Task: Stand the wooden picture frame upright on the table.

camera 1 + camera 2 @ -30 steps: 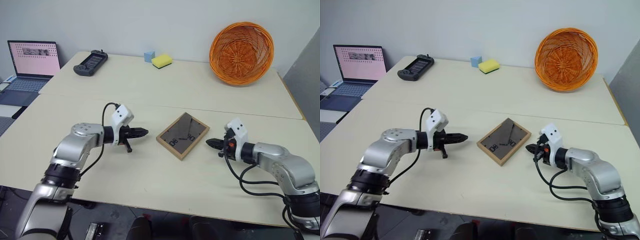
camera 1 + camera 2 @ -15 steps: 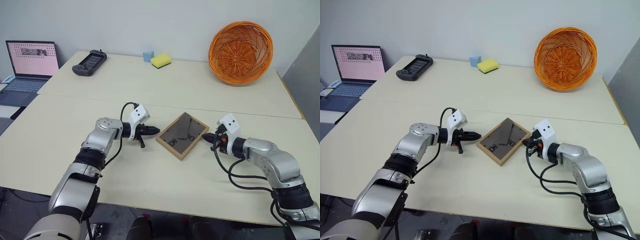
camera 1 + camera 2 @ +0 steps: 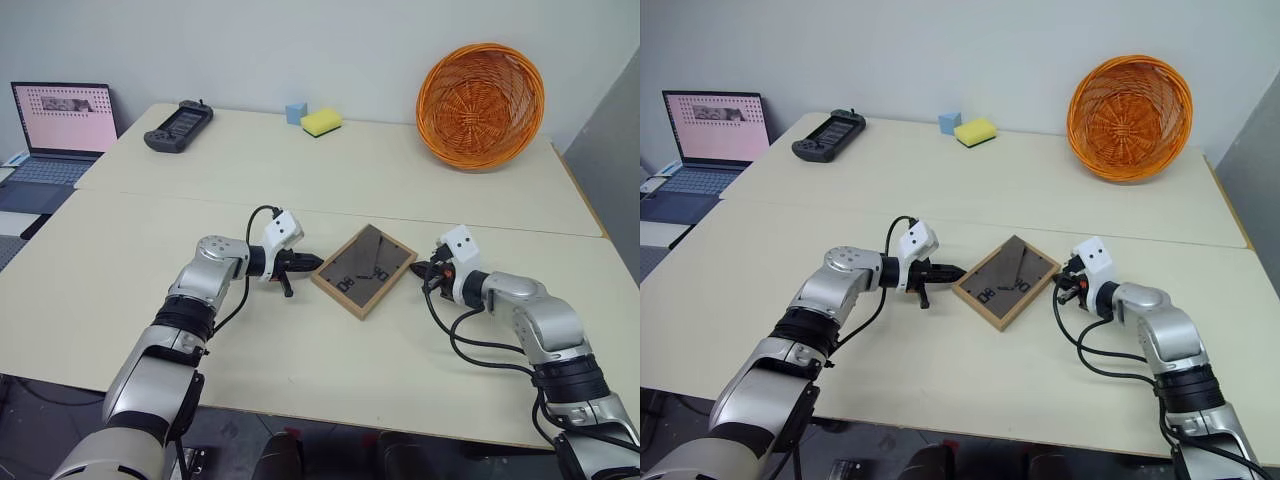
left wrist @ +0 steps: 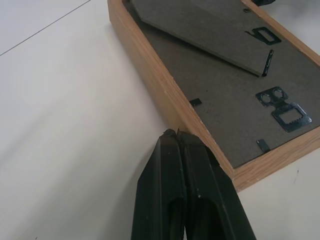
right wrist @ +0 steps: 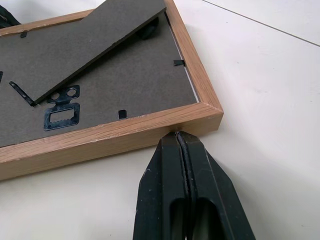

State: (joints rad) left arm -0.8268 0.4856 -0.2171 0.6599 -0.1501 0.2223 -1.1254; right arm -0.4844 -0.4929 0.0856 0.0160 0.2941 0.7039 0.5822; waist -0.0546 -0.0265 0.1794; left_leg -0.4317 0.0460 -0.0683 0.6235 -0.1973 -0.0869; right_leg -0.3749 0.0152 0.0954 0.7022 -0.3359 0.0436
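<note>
Left end effector [image 3: 313, 262] and right end effector [image 3: 419, 268] — both pressed together — flank one wooden picture frame [image 3: 365, 270]; face-down.

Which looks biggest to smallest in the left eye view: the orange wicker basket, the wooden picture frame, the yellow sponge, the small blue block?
1. Orange wicker basket
2. Wooden picture frame, though it lies nearer the camera
3. Yellow sponge
4. Small blue block

brightness: even, bright, diffuse indoor light; nothing dim
shadows: soft, short, under both arms on the table [image 3: 300, 350]; faint beside the wooden picture frame [image 4: 210, 95]
glare: mild sheen on the tabletop in the wrist views; laptop screen [image 3: 66, 115] glows, upper left
focus: head views sharp; wrist views soften toward the lower edge
distortion: slight bowing at edges
</note>
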